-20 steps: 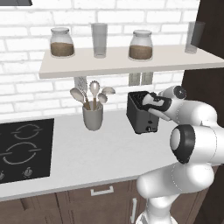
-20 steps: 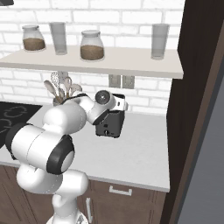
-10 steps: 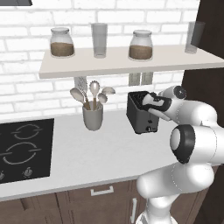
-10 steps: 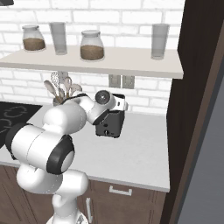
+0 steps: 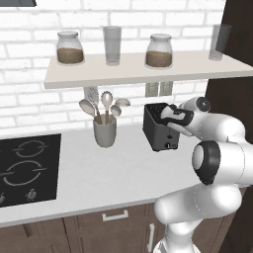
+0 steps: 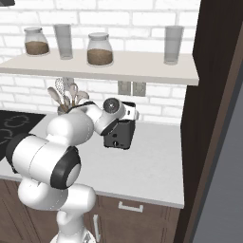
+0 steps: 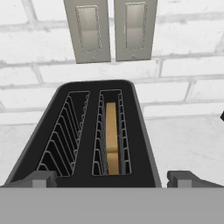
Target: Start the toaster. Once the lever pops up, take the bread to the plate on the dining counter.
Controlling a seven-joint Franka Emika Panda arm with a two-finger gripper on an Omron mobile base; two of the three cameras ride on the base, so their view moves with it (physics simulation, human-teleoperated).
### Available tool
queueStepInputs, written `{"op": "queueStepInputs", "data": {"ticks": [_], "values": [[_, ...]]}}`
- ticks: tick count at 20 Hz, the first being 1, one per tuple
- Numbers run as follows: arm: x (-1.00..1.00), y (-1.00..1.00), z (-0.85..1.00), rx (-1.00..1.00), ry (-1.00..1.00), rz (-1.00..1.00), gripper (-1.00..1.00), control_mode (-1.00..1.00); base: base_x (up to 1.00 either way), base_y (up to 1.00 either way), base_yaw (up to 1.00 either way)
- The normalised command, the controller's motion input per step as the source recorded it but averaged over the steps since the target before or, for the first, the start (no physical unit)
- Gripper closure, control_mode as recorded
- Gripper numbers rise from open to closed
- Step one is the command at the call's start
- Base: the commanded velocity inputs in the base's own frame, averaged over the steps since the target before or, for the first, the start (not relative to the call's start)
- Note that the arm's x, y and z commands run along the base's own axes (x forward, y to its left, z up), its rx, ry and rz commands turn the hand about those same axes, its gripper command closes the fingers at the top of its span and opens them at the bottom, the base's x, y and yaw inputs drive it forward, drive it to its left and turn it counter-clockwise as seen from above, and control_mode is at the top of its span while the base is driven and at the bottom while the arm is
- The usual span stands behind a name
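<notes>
Hand view | gripper [image 7: 112,178] wide open, empty | bread [image 7: 112,139] in toaster [image 7: 142,144]

White brick wall [image 5: 29,94] behind; a pale floating shelf [image 5: 148,69] at twelve o'clock; light grey stone countertop [image 5: 99,173] over dark wooden cabinets [image 5: 74,232]; black cooktop [image 5: 24,168] at nine o'clock.

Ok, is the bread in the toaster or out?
In. The bread sits down inside the right-hand slot of the toaster, seen from the hand view; the left-hand slot is empty.
</notes>
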Motion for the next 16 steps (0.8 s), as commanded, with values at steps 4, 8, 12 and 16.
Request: {"op": "queueStepInputs", "data": {"ticks": [4,8,12,16], "values": [[0.00,0.00,0.00,0.00,0.00,0.00,-1.00,-1.00,0.00,0.00,0.00],[0.00,0.00,0.00,0.00,0.00,0.00,-1.00,-1.00,0.00,0.00,0.00],[0.00,0.00,0.00,0.00,0.00,0.00,-1.00,-1.00,0.00,0.00,0.00],[0.00,0.00,0.00,0.00,0.00,0.00,-1.00,-1.00,0.00,0.00,0.00]]}}
